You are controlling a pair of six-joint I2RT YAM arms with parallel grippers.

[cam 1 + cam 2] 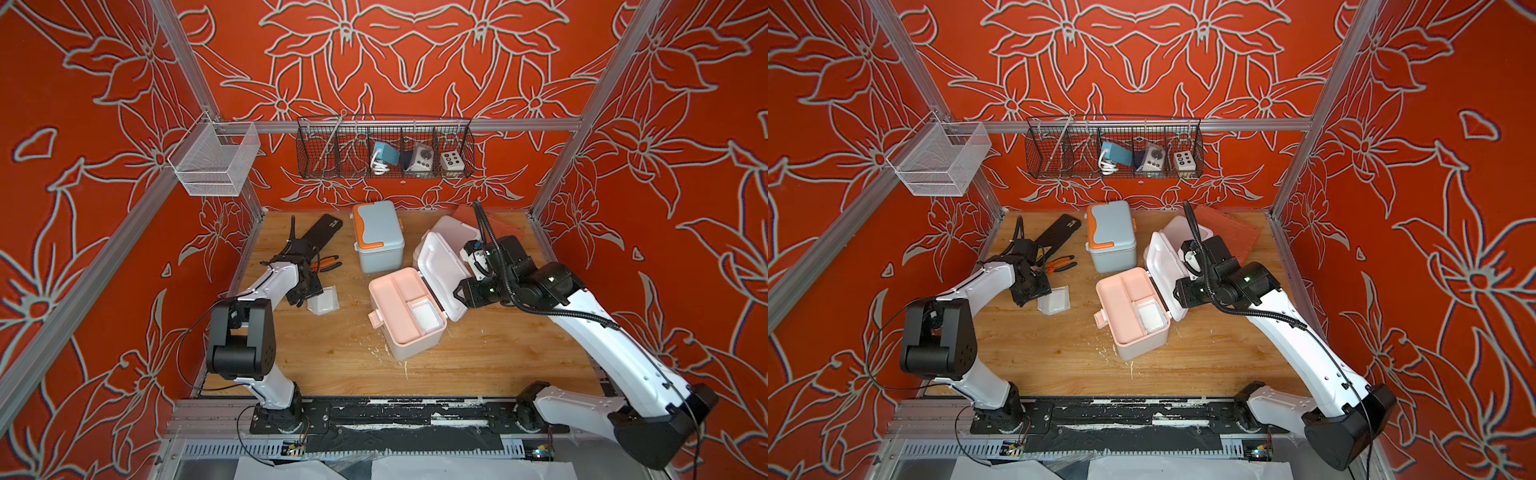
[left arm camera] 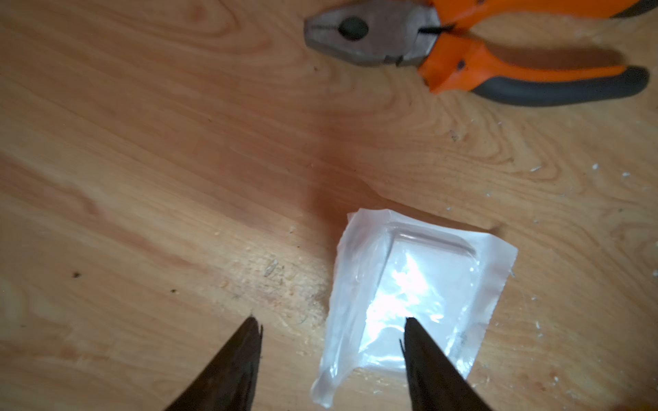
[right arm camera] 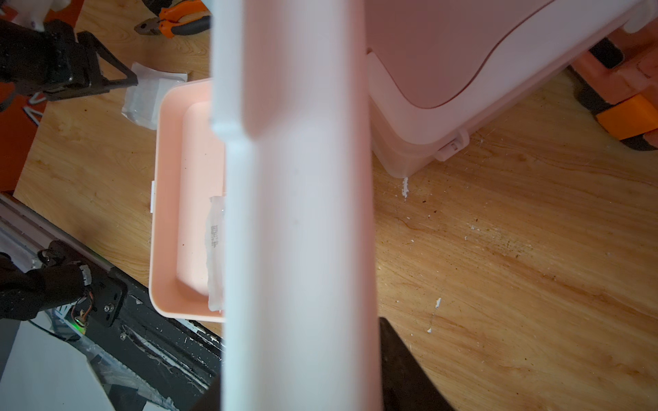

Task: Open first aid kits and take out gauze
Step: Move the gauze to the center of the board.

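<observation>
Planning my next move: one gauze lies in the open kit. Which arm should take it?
Left. The left gripper is open and empty near the kit; the right gripper holds the lid up.

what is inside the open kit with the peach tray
A peach tray sits in the open kit, with one wrapped gauze pad in its small corner compartment. Whatever lies beneath the tray is covered.

Your left arm [image 1: 266, 286] rises from the near left base, its forearm reaching toward the far side and its wrist bent downward. The left gripper [image 2: 331, 322] points down, fingers parted with nothing between them. Your right arm [image 1: 582, 328] stretches from the near right toward the middle. There the right gripper [image 1: 460, 296] clamps the white kit's lid [image 3: 299, 213].
</observation>
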